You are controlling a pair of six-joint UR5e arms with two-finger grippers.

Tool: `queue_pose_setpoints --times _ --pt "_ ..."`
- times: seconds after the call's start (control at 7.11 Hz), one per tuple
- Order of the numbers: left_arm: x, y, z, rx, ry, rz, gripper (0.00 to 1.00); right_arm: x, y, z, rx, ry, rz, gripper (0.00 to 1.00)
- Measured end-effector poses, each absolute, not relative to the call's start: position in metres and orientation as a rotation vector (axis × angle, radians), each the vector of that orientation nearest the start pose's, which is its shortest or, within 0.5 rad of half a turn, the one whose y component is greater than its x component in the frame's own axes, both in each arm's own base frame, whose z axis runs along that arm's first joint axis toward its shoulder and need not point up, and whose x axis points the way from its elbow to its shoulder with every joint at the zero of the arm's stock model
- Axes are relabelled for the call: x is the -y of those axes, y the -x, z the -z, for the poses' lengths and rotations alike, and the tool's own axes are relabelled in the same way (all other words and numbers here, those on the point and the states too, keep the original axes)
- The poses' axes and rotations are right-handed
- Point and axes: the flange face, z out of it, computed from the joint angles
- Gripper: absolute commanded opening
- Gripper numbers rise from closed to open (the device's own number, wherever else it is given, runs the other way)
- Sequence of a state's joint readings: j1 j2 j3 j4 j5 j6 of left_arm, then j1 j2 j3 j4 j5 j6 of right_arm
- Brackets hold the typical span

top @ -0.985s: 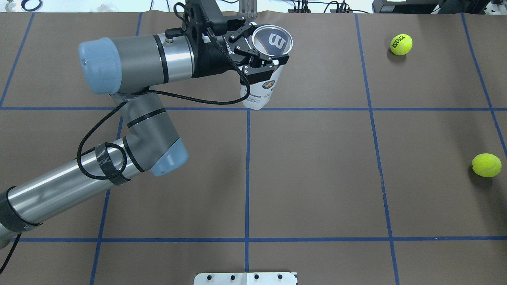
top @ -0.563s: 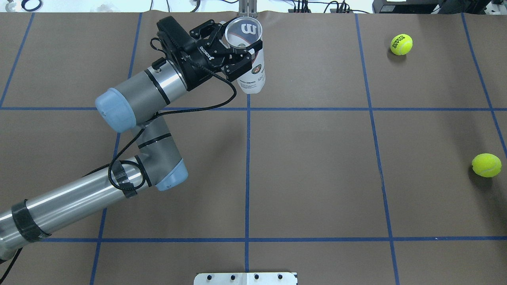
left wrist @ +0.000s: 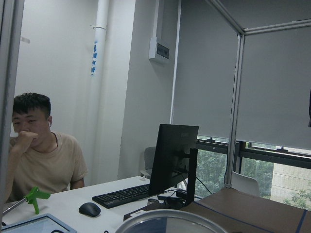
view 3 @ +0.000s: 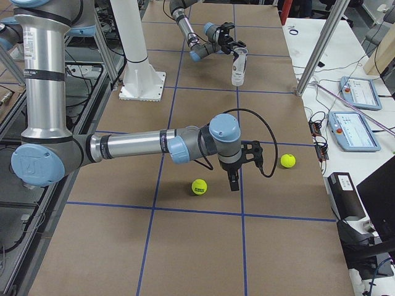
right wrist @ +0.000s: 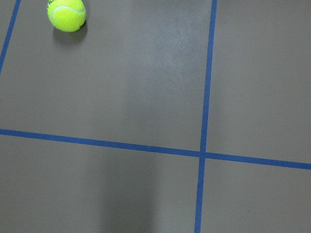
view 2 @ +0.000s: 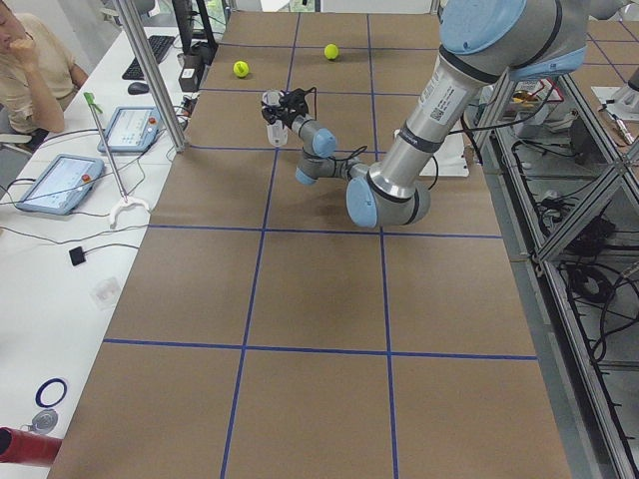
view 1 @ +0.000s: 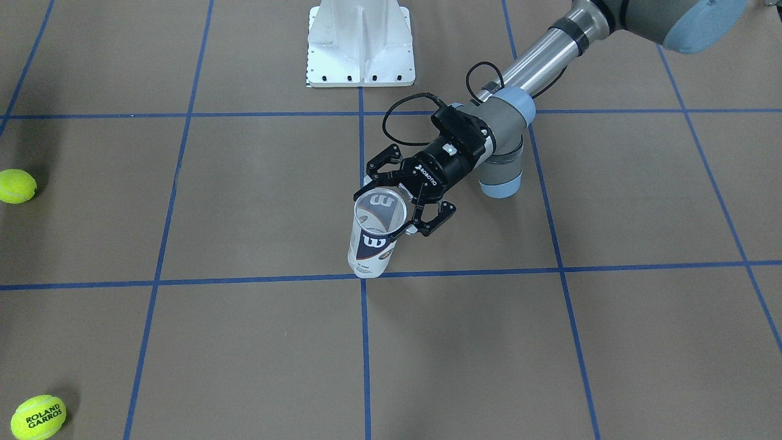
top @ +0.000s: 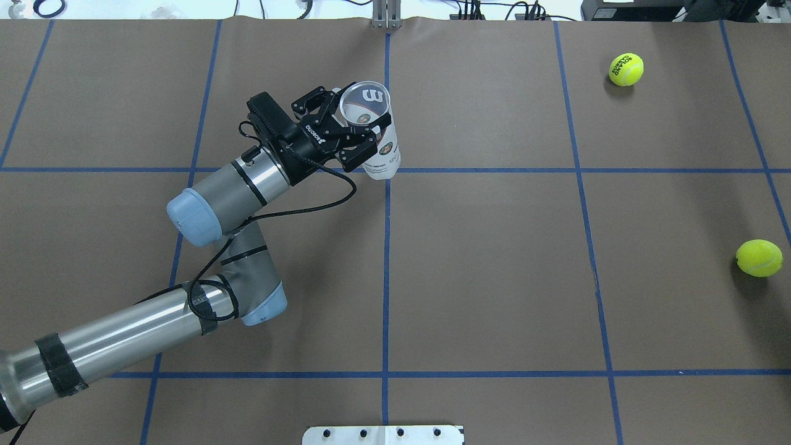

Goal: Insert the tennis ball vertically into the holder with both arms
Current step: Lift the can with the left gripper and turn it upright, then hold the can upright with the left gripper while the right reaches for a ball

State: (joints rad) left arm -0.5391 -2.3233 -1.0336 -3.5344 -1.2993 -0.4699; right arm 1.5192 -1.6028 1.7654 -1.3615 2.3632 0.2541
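My left gripper [top: 358,120] is shut on the holder [top: 381,156], a white and navy tube with a "W" logo. It grips the tube just below the open rim and holds it upright near the centre blue line. The holder also shows in the front view [view 1: 370,247], with the left gripper [view 1: 391,208] around it, and its rim shows at the bottom of the left wrist view [left wrist: 170,224]. Two yellow tennis balls [top: 626,68] [top: 759,258] lie on the table at the right. My right gripper [view 3: 234,179] hangs between the two balls [view 3: 199,186] [view 3: 287,161]; it is open.
The white pedestal base [view 1: 360,43] stands at the robot's side of the table. One ball [right wrist: 66,13] shows at the top left of the right wrist view. A seated person [view 2: 35,65] and tablets are beyond the table's far edge.
My left gripper has carried the holder left and then back toward the robot, and lower, since the tube looks smaller. The two balls have not moved.
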Motion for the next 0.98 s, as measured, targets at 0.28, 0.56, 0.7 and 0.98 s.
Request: queue_pose_setpoints --times 0.28,0.56,0.7,0.98 --pt "0.489 -0.523 -0.258 -1.334 -1.685 -0.064 0.84 0.496 -0.014 -0.544 0.829 -0.204 -0.053 0.99" --pt "0.484 -0.529 -0.254 -1.331 -1.688 -0.08 0.84 0.491 0.002 -0.544 0.817 -0.184 -0.074 0.99" --pt "0.483 -0.53 -0.253 -1.332 -1.688 -0.083 0.84 0.485 0.016 -0.547 0.817 -0.179 -0.098 0.99" --pt "0.483 -0.532 -0.251 -1.323 -1.68 -0.089 0.85 0.452 0.044 -0.569 0.824 -0.193 -0.146 0.99"
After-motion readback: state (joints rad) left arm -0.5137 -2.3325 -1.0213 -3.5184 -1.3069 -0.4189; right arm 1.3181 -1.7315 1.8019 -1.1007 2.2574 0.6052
